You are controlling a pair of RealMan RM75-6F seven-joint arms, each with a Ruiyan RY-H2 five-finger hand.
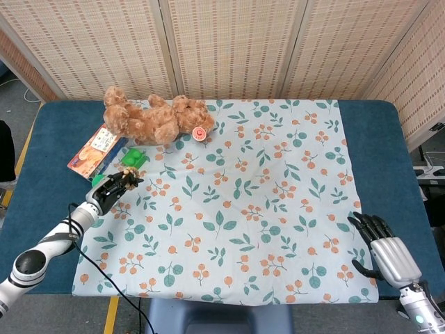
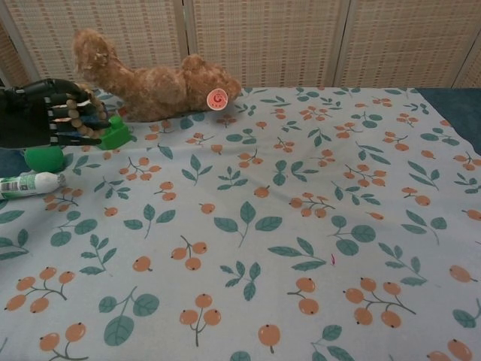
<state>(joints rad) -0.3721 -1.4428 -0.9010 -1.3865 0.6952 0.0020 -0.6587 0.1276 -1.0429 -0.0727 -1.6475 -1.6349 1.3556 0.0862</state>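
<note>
Left hand raised just over the left edge of the cloth, fingers curled round a string of brown wooden beads; the beads loop over and between the fingers, so the string is off the tabletop and carried in the hand. Chest view shows the same hand from the side, closed on the string.

Just beyond it: a green block on the cloth, touching or nearly touching the fingertips, cannot tell which. Below the hand in the chest view, a green ball and a white tube lying flat. Off the cloth on the blue tabletop, a flat snack pack.

Back left: plush camel lying on its belly, red round tag on it.

Centre and right of the cloth carry nothing that shows.

Right hand hovers over the near right corner of the cloth, fingers apart, holding nothing.

Judgement: step in hand is the carry; the beads are picked up and held. Next move calls for keeping the curl tight so the loop does not slip off, and lifting clear of the block before travelling.
</note>
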